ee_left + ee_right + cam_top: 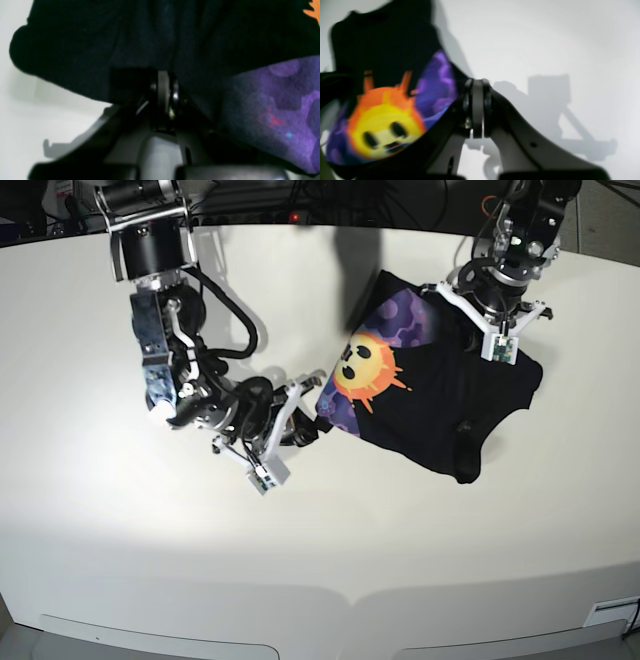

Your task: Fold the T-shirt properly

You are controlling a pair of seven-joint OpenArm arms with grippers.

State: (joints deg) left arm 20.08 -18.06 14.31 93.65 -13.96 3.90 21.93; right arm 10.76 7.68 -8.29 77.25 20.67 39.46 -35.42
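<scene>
White table (120, 530) carries the large black cloth T-shirt with its orange-yellow sun-face print (440, 395), rumpled at right. Left pincer (163, 82) pinches its black fabric; right pincer (477, 105) is pressed together at the printed edge, apparently empty. Risk: 1-sided pull bunches the cloth.

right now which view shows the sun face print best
The base view: the sun-face print lies whole and sharp on the T-shirt. The right wrist view shows it close but blurred; the left wrist view catches only an orange tip.

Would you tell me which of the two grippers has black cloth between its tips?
The left gripper: its shut tips pinch the black T-shirt. The right gripper is shut too, with bare tips beside the shirt's edge, over the table.
</scene>
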